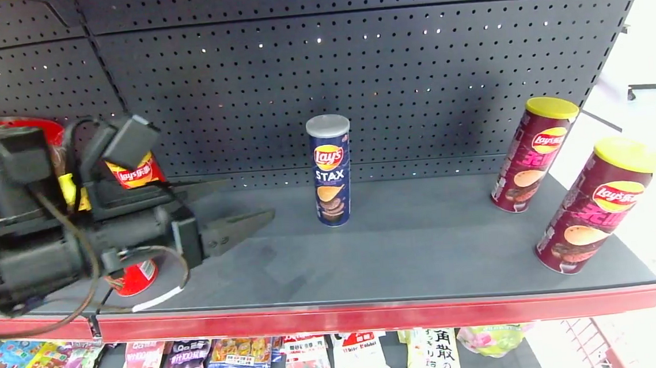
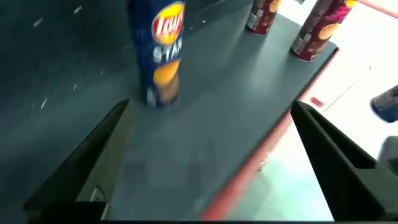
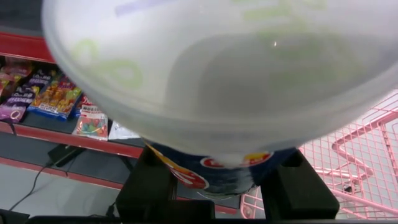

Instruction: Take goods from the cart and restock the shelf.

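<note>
Grey shelf [image 1: 425,246], pegboard [image 1: 354,61] behind; left fingers [image 1: 238,222] apart; right fingers [image 3: 149,186] clamped on can [image 3: 217,74].

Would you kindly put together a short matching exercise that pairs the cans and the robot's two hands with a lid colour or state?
1. blue can on the shelf
2. maroon cans
3. left hand
4. right hand

a. open, empty
b. yellow lids
c. shut on a clear-lidded can
d. grey lid

Pairs: 1-d, 2-b, 3-a, 4-c.

Black left arm [image 1: 21,257], looping cables, tapered black jaws
</note>
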Robot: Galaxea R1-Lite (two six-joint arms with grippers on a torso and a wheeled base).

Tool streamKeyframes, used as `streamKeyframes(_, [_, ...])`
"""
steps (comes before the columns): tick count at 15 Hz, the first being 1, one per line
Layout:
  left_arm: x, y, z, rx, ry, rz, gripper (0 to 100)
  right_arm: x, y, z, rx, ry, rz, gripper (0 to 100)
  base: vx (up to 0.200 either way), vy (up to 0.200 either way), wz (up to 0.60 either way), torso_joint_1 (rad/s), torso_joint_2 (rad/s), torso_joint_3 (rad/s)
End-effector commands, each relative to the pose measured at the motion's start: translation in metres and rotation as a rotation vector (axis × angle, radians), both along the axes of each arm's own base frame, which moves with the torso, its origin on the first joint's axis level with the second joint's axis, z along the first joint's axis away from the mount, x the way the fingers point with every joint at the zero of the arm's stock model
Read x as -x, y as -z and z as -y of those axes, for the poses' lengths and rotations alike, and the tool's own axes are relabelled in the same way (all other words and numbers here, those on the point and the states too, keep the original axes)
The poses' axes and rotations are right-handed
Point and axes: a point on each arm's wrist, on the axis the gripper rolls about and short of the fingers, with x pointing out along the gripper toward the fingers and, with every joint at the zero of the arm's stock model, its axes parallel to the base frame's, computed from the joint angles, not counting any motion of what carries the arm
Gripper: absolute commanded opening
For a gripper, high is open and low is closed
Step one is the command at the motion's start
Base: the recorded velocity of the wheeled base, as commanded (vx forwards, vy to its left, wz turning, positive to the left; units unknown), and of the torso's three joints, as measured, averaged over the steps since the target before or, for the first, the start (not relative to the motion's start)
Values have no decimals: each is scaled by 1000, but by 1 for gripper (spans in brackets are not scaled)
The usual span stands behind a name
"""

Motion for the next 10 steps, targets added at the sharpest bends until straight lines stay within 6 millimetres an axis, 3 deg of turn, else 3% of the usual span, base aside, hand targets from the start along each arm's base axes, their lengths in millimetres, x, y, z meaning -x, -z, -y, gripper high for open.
streamKeyframes(1, [-73,35,37,-59,75,-6,100,0,0,0,0,1,-4,0,0,0,0,0,0,0])
streamKeyframes(5, [-121,46,54,-71,141,67,100,0,3,0,1,1,-10,0,0,0,0,0,0,0])
streamKeyframes(10, [-155,44,64,-43,169,125,100,-1,3,0,2,6,-15,0,0,0,0,0,0,0])
